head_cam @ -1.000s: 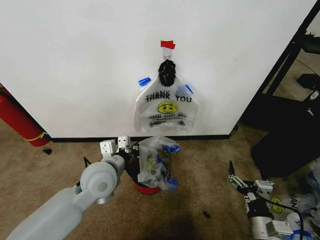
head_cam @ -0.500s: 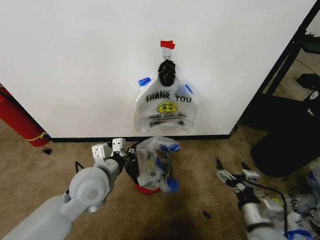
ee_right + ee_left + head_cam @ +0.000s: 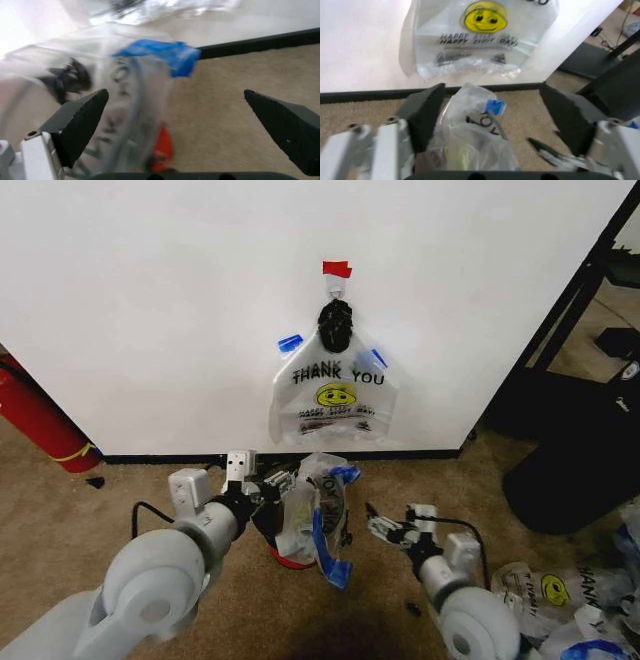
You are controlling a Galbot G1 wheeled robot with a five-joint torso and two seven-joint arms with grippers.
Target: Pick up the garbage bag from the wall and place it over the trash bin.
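two grippers sit low over the carpet (image 3: 90, 520) in front of you, either side of the bin (image 3: 283, 532), and both have their jaws spread wide with nothing between them. your left gripper (image 3: 268, 480) is right at the bin's left rim, against the plastic; from its wrist you see the bag (image 3: 470, 138) between its open fingers (image 3: 422, 112). your right gripper (image 3: 385, 527) is just beside the bin on the right, pointing at it, and its wrist view has the bag's blue tape (image 3: 160, 54) and the bin's red base (image 3: 162, 150) close ahead.

the bag (image 3: 315, 510) is off the wall and on the bin, but only loosely: it bunches above the rim and hangs down the right side, so i'd judge the fetch done and the fitting unfinished. whether the mouth goes all round the rim i cannot tell. what's left looks like spreading the plastic over the edge.

farther back, more bags (image 3: 335, 395) hang from the hook under the red tape (image 3: 336, 269) on the wall (image 3: 150, 300).
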